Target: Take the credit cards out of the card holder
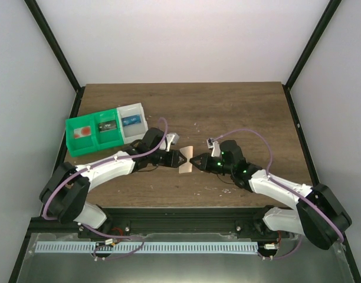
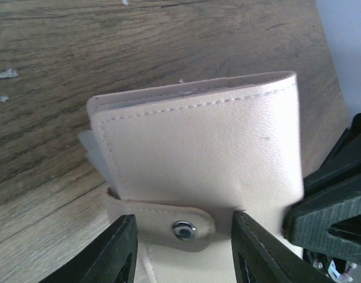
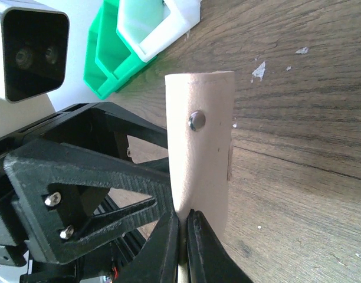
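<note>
The card holder (image 2: 198,147) is pinched by one edge in the right pincer (image 3: 183,227). Its snap tab (image 2: 163,219) is straddled by the spread left pincer (image 2: 181,230), lying lengthwise across the gap.

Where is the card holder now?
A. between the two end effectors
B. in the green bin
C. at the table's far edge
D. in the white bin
A: the top view shows the card holder between the left end effector and the right end effector.
</note>
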